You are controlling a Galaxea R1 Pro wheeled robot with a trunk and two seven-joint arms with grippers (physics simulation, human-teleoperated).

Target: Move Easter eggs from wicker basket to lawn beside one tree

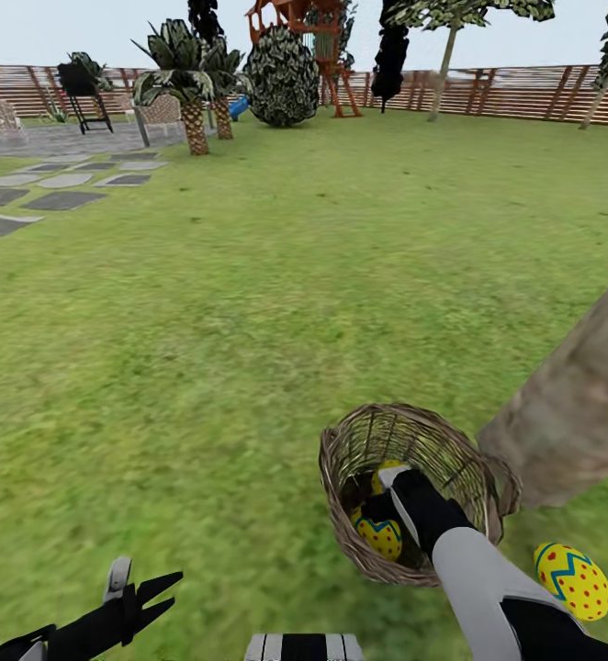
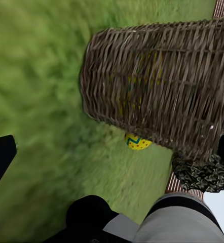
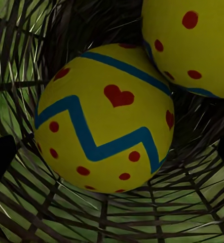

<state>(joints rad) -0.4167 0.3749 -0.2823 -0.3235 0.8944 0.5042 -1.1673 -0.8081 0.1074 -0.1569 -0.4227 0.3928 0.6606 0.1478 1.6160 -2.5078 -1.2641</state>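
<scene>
Basket: wicker basket [image 1: 412,491], lower centre-right of the head view, upright on the lawn [image 1: 276,303] beside the tree [image 1: 575,413].
Eggs inside: two; nearer egg [image 3: 104,124] and second egg [image 3: 193,43], touching.
Egg out: placed egg [image 1: 572,580], lower right, on grass near the trunk, so one delivery looks done.
Right end effector [image 1: 391,491]: inside the basket, fingers apart either side of the nearer egg, apparently not yet clamped.
Left end effector [image 1: 143,597]: lower left, idle, spread open.
</scene>
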